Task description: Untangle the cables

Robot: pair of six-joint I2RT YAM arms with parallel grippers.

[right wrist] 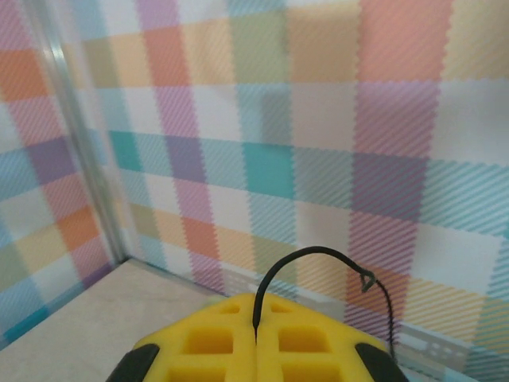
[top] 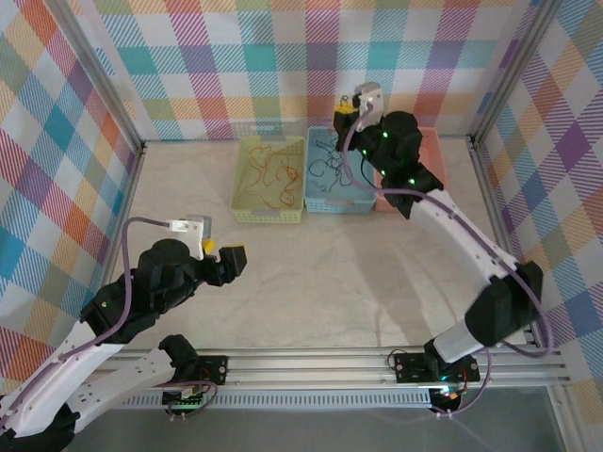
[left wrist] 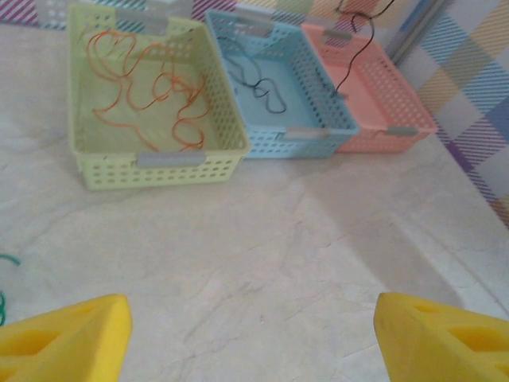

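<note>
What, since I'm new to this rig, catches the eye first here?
Three baskets line the far side: a yellow basket holding orange cables, a blue basket holding black cables, a pink basket. The right fingers pinch a black cable above them; the left fingers gape over bare table.

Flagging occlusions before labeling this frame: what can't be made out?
- Top view: right arm covers most of the pink basket; contents unknown.
- Left wrist view: green cable cut off by the left edge; extent unknown.
- Right wrist view: black cable pinched in the shut right tool; the rest hidden behind the tool.
- Top view: black cables in the blue basket too thin to tell if knotted.
</note>
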